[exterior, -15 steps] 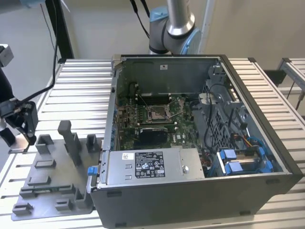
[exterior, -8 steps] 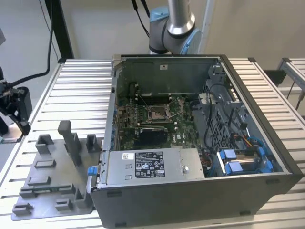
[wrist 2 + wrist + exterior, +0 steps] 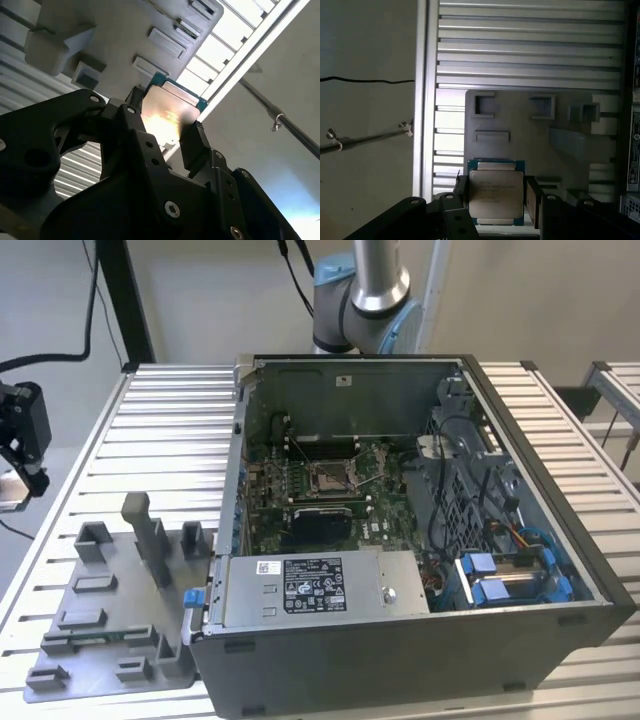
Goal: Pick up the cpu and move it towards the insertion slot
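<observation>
The cpu (image 3: 496,195) is pinched by two opposite edges between the jaws, above the grey tray (image 3: 520,115) on the slatted tabletop (image 3: 520,40). The insertion slot (image 3: 330,477) lies mid-frame in the exterior view, inside the computer case (image 3: 400,640). The carry likely wants a level plate, a firm pinch and clearance over the case wall.

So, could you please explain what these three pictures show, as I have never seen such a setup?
It is a robot arm with a two-fingered gripper. The exterior view looks from off the arm onto a slatted metal table bearing an open computer case and a grey tray. Both wrist views come from cameras riding on the arm. There the gripper is shut on the cpu, a small square plate, above the tray. The insertion slot lies inside the case.
</observation>
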You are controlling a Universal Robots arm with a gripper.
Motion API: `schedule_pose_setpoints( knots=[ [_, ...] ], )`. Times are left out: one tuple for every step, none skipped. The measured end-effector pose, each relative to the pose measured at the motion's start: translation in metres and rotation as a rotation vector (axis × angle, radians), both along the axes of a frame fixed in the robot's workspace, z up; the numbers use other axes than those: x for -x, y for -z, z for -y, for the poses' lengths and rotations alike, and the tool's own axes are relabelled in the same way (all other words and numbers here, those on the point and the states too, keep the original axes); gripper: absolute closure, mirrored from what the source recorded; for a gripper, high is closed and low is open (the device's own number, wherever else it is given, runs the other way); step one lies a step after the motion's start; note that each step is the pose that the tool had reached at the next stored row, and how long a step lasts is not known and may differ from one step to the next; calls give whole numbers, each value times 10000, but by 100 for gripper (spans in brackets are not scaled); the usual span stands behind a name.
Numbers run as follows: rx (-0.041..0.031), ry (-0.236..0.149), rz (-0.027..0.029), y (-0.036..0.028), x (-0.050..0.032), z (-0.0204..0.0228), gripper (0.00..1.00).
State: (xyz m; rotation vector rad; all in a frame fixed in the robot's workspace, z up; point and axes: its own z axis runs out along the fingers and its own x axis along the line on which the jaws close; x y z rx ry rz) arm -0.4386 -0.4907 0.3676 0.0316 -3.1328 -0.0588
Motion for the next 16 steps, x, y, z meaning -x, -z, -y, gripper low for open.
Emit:
schedule_pose_setpoints(
  knots=[
    [0,0,0,-46,0,0,100],
    [0,0,1,-85,0,0,100],
    [0,0,0,-118,0,0,100],
    [0,0,0,-151,0,0,100],
    [0,0,1,-186,0,0,100],
    [-1,0,1,-224,0,0,100],
    [0,0,0,-257,0,0,100],
    [1,0,-1,-284,0,0,100],
    [0,-1,8,-290,0,0,100],
    [-1,-1,9,-290,0,0,100],
    [-1,-1,9,-289,0,0,100],
    [-1,0,10,-290,0,0,100],
    [-1,-1,9,-290,-1,0,100],
    [1,-1,7,-292,-7,0,100],
    [1,-2,6,-293,-29,0,100],
    [0,-1,6,-292,-62,0,100]
  ],
)
